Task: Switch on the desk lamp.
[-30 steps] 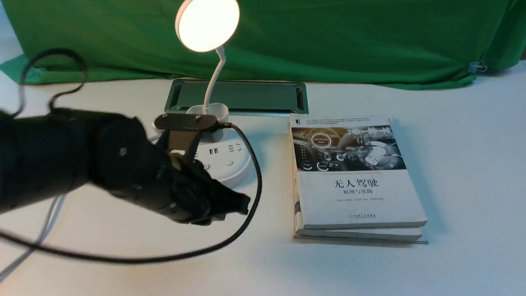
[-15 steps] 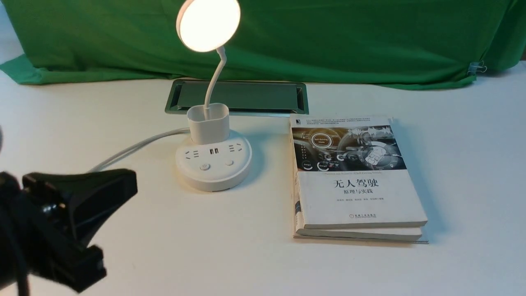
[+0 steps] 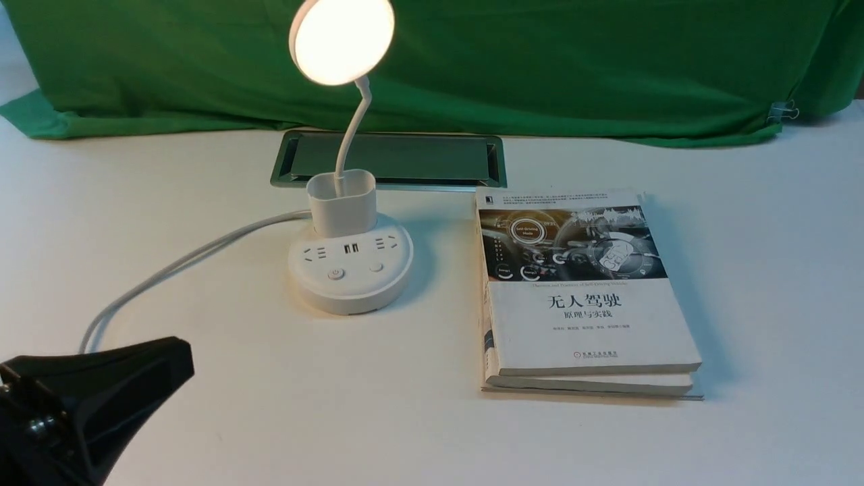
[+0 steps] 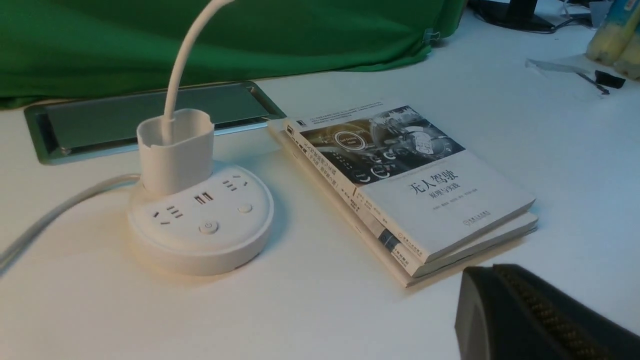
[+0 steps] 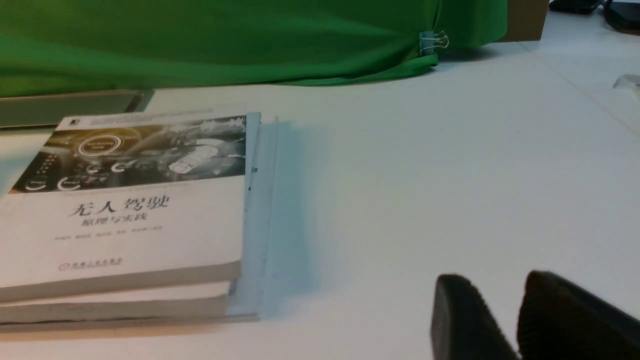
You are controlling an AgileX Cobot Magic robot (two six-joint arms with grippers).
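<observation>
Nearest, at the bench front corner, the left end effector hangs raised, empty; gap state cannot be told. Right end effector: fingers narrowly apart, holding nothing. Farther back, the desk lamp stands lit, left of the stacked books, before the green cloth.

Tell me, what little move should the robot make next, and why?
Probably nothing more than drawing the left gripper fully back to rest. The desk lamp head already glows, and the gripper sits well clear of the buttons on its base, near the table edge.
</observation>
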